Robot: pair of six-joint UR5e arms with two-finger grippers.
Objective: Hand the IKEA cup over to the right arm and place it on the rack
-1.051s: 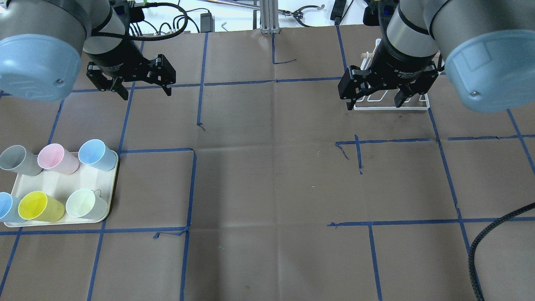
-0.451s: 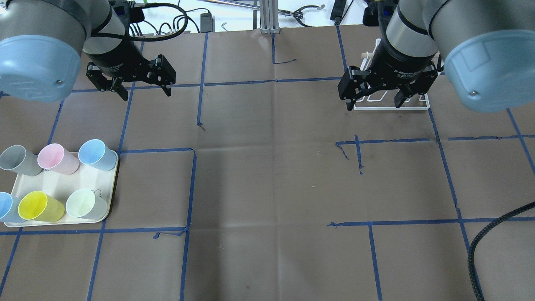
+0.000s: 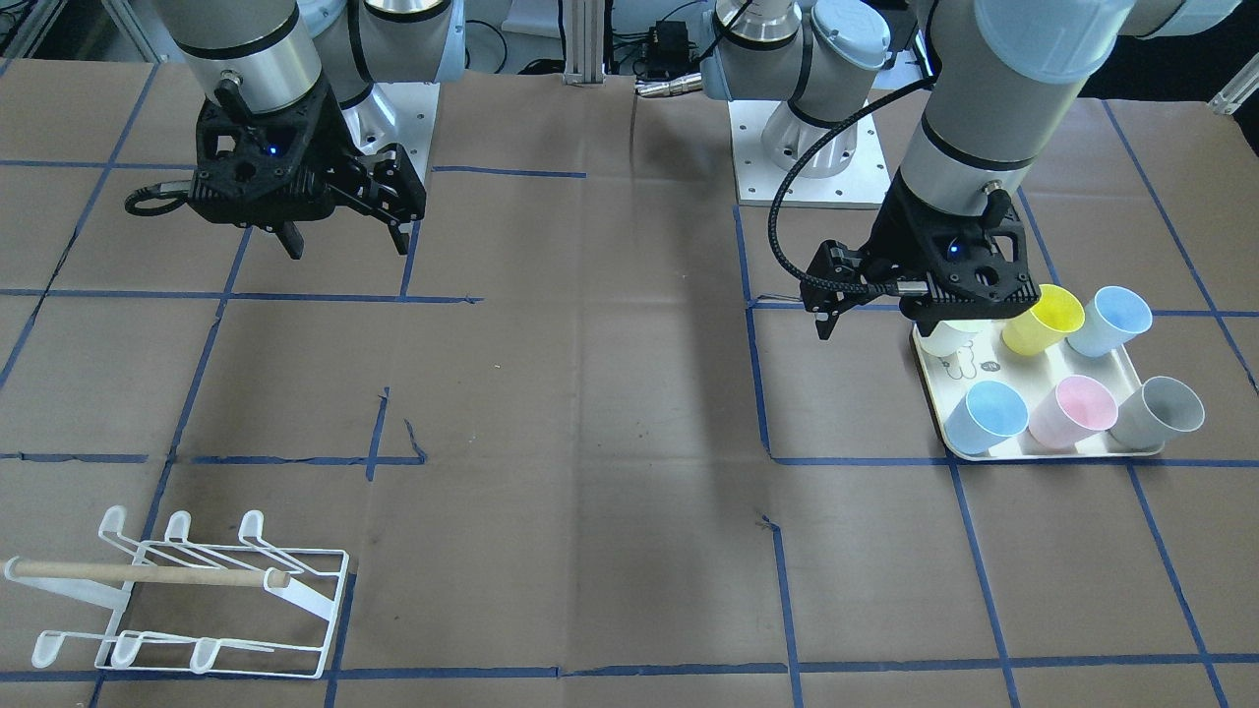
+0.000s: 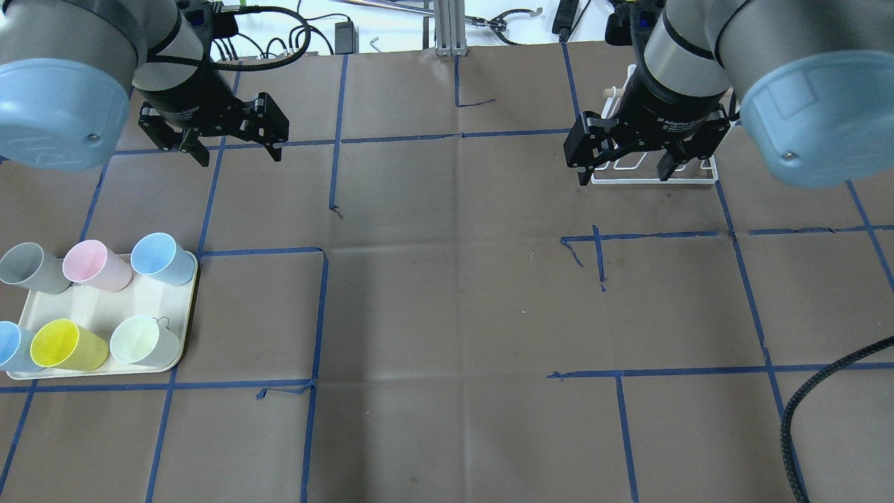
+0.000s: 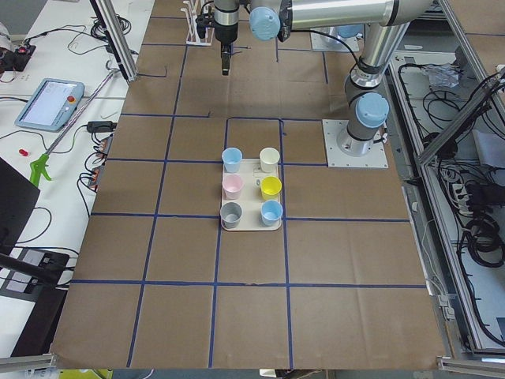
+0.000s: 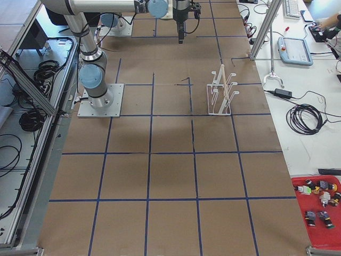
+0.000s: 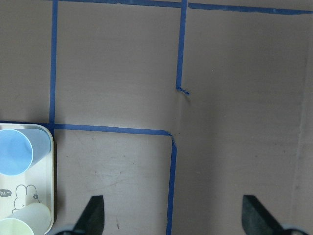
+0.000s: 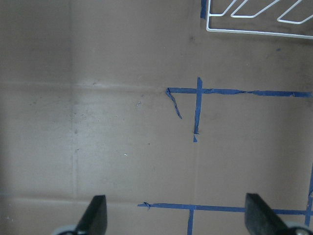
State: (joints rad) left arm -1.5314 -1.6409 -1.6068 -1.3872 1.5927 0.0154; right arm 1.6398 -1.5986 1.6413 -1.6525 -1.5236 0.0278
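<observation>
Okay, left tool (image 4: 239,157): black two-finger tool, spread wide with nothing in it. It hangs in the air above the desk, off to the side of the tray rather than over it.
right tool (image 4: 623,175): same kind, also wide open and empty, hovering well away from the rack.
cups: six small plastic ones, all sitting open side up on the tray. One row has the grey cup (image 4: 28,267), pink cup (image 4: 96,265) and light blue cup (image 4: 162,258). The other has the second light blue cup (image 4: 8,347), yellow cup (image 4: 66,346) and pale green cup (image 4: 143,342).
tray: cream rectangular tray (image 4: 105,304) with a little cartoon animal drawn on it, on the robot's left side.
rack: small white wire rack with a wooden dowel handle (image 3: 148,572), standing on the robot's right side, well apart from the tray.
desk: brown paper-covered desk (image 4: 454,314) with a blue tape grid.
</observation>
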